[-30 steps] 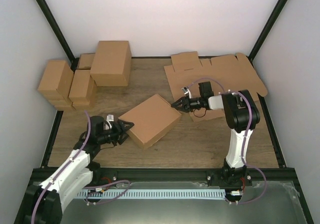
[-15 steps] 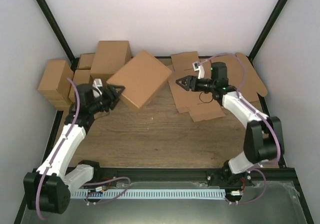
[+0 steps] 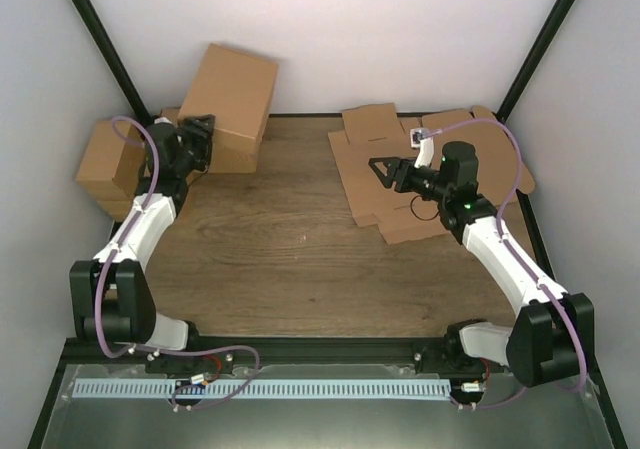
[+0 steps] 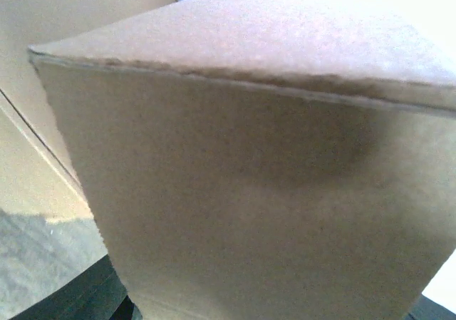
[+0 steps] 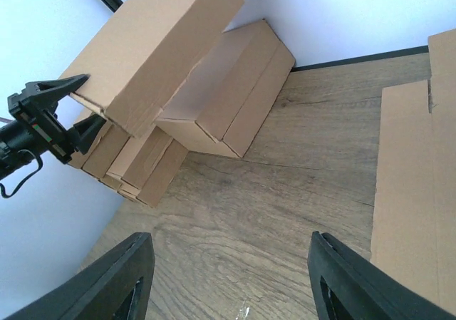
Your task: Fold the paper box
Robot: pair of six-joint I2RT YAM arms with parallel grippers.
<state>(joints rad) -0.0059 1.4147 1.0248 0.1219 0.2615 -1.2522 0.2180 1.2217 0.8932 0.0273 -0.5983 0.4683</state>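
Top external view: left fingers (image 3: 200,124) grasp a folded carton (image 3: 232,94), tilted over the stacked cartons (image 3: 110,164) at far left. Right fingers (image 3: 380,166) hang released above the flat paper box (image 3: 355,184), far right on the surface (image 3: 290,249).

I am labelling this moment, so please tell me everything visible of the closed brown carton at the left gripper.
The closed carton is plain brown corrugated cardboard, unprinted, a rectangular box with its flaps shut. It is lifted and tilted in the far left corner, above the stacked cartons. The left gripper clamps its lower end between its fingers. Whether it touches the carton below cannot be told.
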